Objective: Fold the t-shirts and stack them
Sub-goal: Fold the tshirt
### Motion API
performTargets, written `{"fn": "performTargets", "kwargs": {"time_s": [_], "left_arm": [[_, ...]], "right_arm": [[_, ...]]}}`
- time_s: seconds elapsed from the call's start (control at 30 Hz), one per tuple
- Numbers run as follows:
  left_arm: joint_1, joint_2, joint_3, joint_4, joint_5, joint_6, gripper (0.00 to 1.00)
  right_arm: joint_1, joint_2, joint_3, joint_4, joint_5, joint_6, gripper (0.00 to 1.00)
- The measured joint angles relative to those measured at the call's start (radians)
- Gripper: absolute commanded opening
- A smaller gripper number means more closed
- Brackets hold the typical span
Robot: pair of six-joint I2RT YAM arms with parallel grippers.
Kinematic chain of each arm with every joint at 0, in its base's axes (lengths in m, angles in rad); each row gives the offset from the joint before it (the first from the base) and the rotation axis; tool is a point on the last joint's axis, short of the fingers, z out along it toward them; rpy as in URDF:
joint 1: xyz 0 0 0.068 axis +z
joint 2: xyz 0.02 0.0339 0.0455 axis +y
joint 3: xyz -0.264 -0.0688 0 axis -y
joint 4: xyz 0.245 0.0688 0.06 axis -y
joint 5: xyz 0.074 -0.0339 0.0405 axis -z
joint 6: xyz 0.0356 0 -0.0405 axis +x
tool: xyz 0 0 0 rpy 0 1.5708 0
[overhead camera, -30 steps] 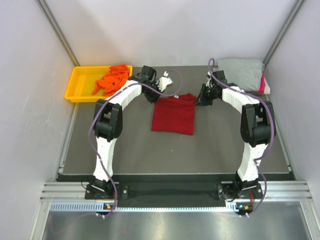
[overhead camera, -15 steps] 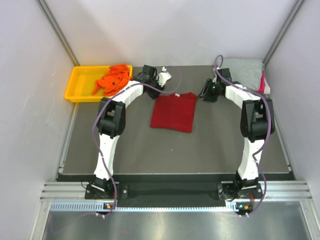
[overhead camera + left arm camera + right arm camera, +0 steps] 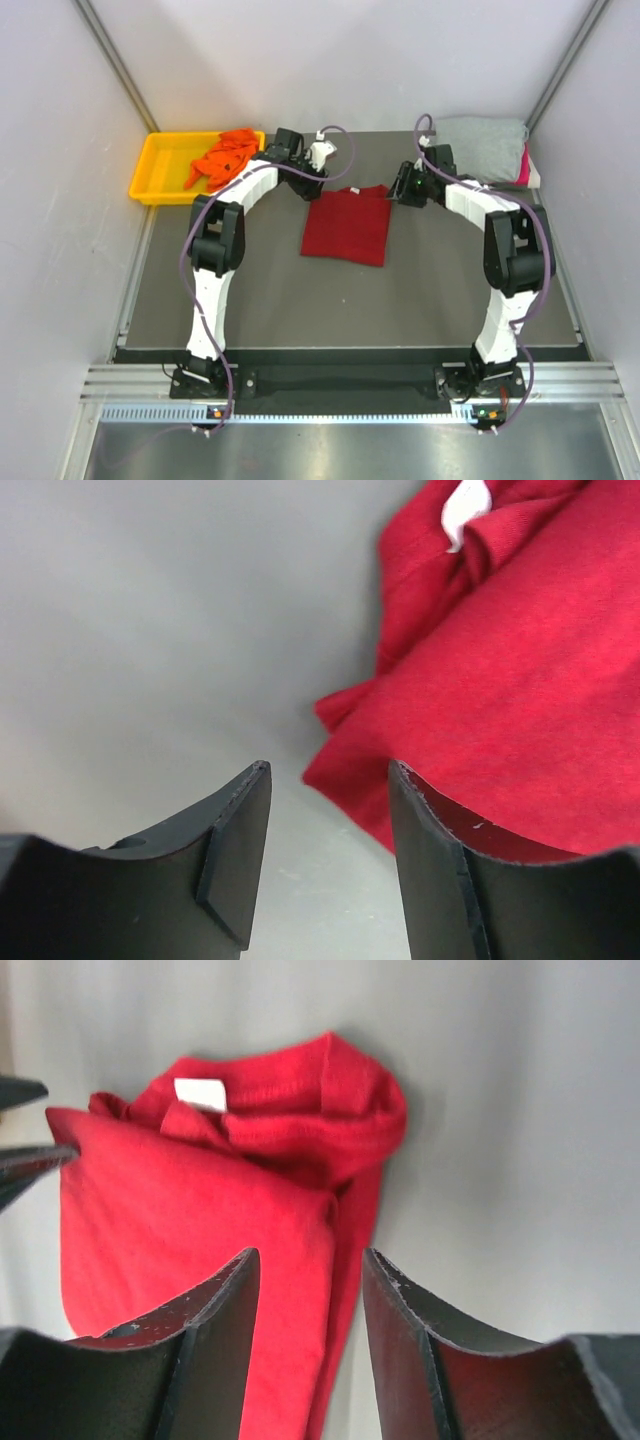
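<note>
The dark red t-shirt (image 3: 346, 226) lies folded into a rectangle on the dark mat, collar end to the far side. My left gripper (image 3: 313, 182) hovers open by its far left corner; in the left wrist view the red cloth (image 3: 520, 680) lies to the right of the empty gap of that gripper (image 3: 328, 780). My right gripper (image 3: 401, 192) is open at the far right corner. Below its gap (image 3: 308, 1265) runs the shirt's right edge (image 3: 200, 1210), with a white label (image 3: 200, 1093) at the collar. Neither gripper holds cloth.
A yellow tray (image 3: 160, 165) at the far left holds a crumpled orange t-shirt (image 3: 225, 155). At the far right a folded light grey t-shirt (image 3: 485, 145) lies on top of a pink one (image 3: 523, 165). Grey walls close in both sides.
Both grippers were shut on the red shirt's far corners and have opened and let go. The shirt now rests flat, and both arms have drawn slightly away from it.
</note>
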Motion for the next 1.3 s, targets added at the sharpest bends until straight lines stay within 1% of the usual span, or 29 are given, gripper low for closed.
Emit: {"fn": "performTargets", "kwargs": {"time_s": [0.07,0.1,0.13,0.23,0.27,0.33,0.37,0.4,0.43,0.47,0.5,0.53,0.57,0.8,0.93,1.03,1.13,1.3], "left_arm": [[0.0,0.0,0.001,-0.006,0.013,-0.002,0.56],[0.0,0.001,0.004,-0.01,0.019,-0.003,0.56],[0.0,0.006,0.013,-0.015,0.026,-0.006,0.56],[0.001,0.034,0.055,-0.017,0.047,-0.021,0.53],[0.003,0.042,0.061,-0.018,0.054,-0.024,0.52],[0.005,0.051,0.064,-0.02,0.071,-0.028,0.48],[0.006,0.056,0.064,-0.026,0.083,-0.031,0.44],[0.006,0.06,0.064,-0.032,0.092,-0.034,0.38],[0.007,0.064,0.064,-0.037,0.101,-0.037,0.34],[0.007,0.066,0.064,-0.04,0.109,-0.039,0.28],[0.007,0.066,0.064,-0.044,0.111,-0.041,0.16],[0.007,0.067,0.064,-0.047,0.115,-0.043,0.07],[0.007,0.067,0.064,-0.048,0.119,-0.044,0.0],[0.008,0.066,0.058,-0.044,0.129,-0.046,0.0],[0.008,0.053,0.032,-0.027,0.109,-0.061,0.0],[0.008,0.017,0.011,-0.013,0.093,-0.079,0.0],[0.008,-0.054,-0.006,0.013,0.084,-0.104,0.0],[0.008,-0.097,0.003,0.084,0.084,-0.142,0.0]], "right_arm": [[0.002,0.035,0.031,0.006,-0.004,-0.004,0.43],[0.003,0.057,0.048,0.008,-0.009,-0.004,0.39],[0.003,0.072,0.06,0.01,-0.012,-0.005,0.37],[0.004,0.108,0.072,0.016,-0.027,-0.004,0.36],[0.004,0.114,0.072,0.014,-0.031,-0.004,0.36],[0.004,0.121,0.072,0.015,-0.035,-0.005,0.31],[0.004,0.121,0.072,0.015,-0.037,-0.004,0.27],[0.004,0.122,0.072,0.016,-0.04,-0.004,0.19],[0.004,0.122,0.072,0.018,-0.042,-0.006,0.15],[0.004,0.122,0.072,0.021,-0.042,-0.004,0.11],[0.004,0.122,0.072,0.027,-0.044,-0.004,0.03],[0.004,0.122,0.072,0.031,-0.044,-0.004,0.0],[0.004,0.122,0.072,0.035,-0.044,-0.003,0.0],[0.004,0.121,0.071,0.051,-0.037,0.0,0.0],[0.004,0.095,0.034,0.077,-0.023,0.007,0.0],[0.002,0.06,0.009,0.093,-0.007,0.018,0.0],[-0.002,0.016,0.003,0.112,0.012,0.036,0.0],[-0.006,0.005,0.022,0.146,0.043,0.058,0.0]]}}
